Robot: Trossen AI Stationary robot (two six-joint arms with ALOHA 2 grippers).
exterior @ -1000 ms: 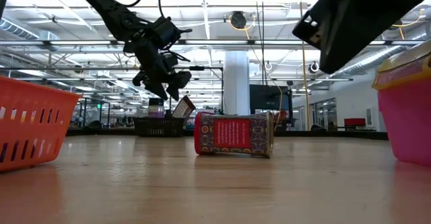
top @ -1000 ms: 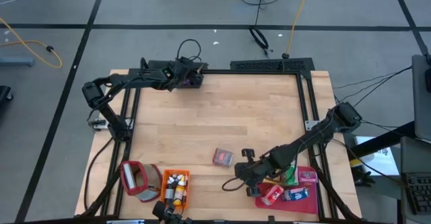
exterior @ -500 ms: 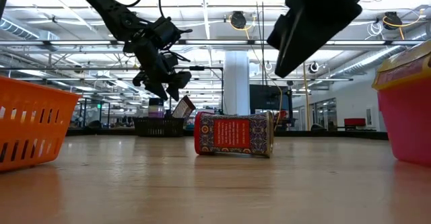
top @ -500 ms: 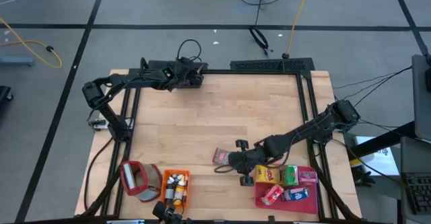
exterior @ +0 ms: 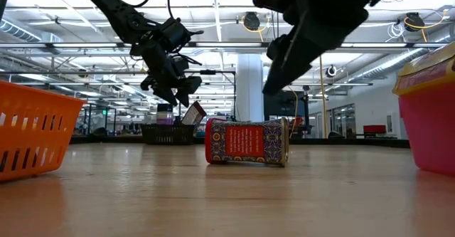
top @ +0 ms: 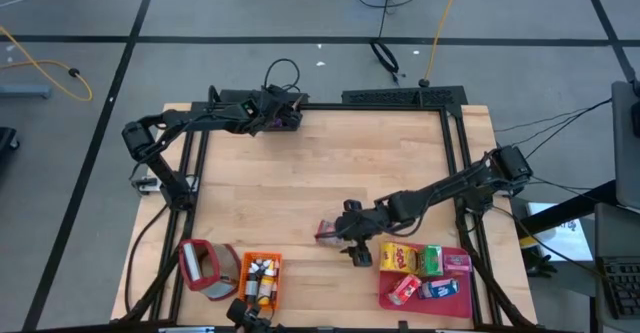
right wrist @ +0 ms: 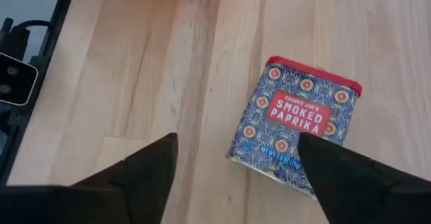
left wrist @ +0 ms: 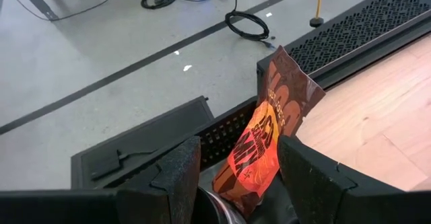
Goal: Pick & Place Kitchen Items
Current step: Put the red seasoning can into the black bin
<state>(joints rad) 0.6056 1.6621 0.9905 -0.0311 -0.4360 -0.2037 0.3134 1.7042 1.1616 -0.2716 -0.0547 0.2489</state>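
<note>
A blue-and-red patterned paprika tin (top: 328, 233) (exterior: 247, 142) lies on its side on the wood, red lid end toward the table's left. My right gripper (top: 346, 236) (exterior: 283, 60) (right wrist: 236, 177) hangs open above it and just to its right, touching nothing. At the far left, my left gripper (top: 268, 111) (exterior: 175, 92) (left wrist: 239, 183) hovers open over a dark basket (exterior: 168, 133). A brown-and-orange packet (left wrist: 266, 133) (exterior: 193, 112) stands tilted in that basket, its top sticking out below the fingers.
The pink-red tray (top: 470, 295) at the near right holds yellow, green, red and blue boxes. The orange crate (top: 262, 276) with small bottles and a red container (top: 205, 268) stand at the near left. Bare wood lies in the middle.
My right gripper has swung from over the tray's left edge toward the table's left and a little toward the far edge, ending beside and above the paprika tin. The tin and my left arm have kept still.
</note>
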